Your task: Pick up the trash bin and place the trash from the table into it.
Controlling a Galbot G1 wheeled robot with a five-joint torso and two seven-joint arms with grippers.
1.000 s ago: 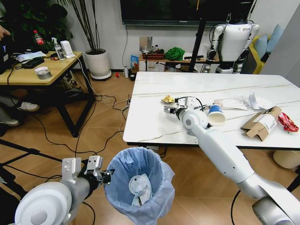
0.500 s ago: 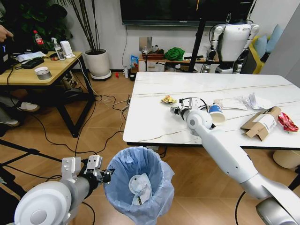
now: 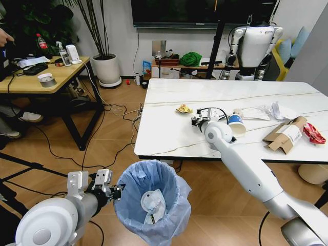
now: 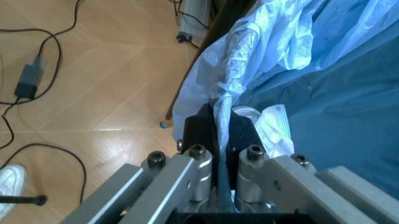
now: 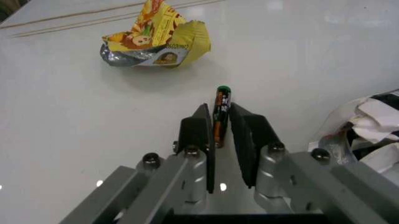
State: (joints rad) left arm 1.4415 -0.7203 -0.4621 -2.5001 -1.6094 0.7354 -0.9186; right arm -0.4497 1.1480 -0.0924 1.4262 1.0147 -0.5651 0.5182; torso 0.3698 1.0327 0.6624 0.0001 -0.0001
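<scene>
My right claw [image 5: 219, 128] had slid away from the yellow scrap [image 5: 157, 41] on the bench [image 3: 169, 130], its jaws narrowly parted around a small battery [image 5: 221, 109], apparently lining up a grasp. Left claw [image 4: 219, 135] stayed pinched on the trash bin [image 3: 152, 202] liner's rim, holding it below the bench edge to catch drops.

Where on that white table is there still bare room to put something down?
The table is bare along its near left part, from the left edge up to the yellow wrapper and the right gripper, and across the far strip by the wall. The right half is crowded: paper cup, clear wrappers, cardboard box, red wrapper.
</scene>
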